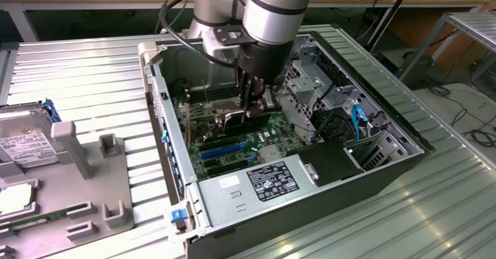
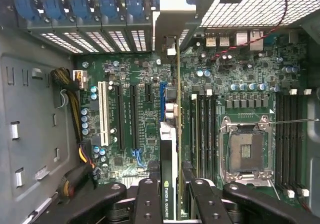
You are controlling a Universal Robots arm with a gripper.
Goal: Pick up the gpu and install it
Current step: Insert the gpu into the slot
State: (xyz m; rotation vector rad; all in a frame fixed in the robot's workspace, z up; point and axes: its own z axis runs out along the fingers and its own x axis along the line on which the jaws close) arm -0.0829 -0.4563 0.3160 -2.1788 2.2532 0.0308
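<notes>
One arm reaches down into the open computer case (image 1: 159, 114) lying on the ribbed metal counter (image 1: 93, 79) in the exterior view. Its claw (image 1: 252, 105) is closed partway on the gpu (image 1: 259, 112), which hangs on edge just above the green motherboard, inside the case and well apart from the hard drive (image 1: 23, 140) at that view's left. In the wrist view the claw (image 2: 172, 199) pinches the gpu (image 2: 170, 149) between its dark fingers (image 2: 147, 204). The card is seen edge-on as a thin line running over the motherboard (image 2: 135, 114), close beside a blue slot (image 2: 162, 97); whether it touches the slot I cannot tell. The card looks light and stiff but fragile, so I judge a flat pinch on both faces near the top edge safest, clear of the fan and the bottom contacts.
</notes>
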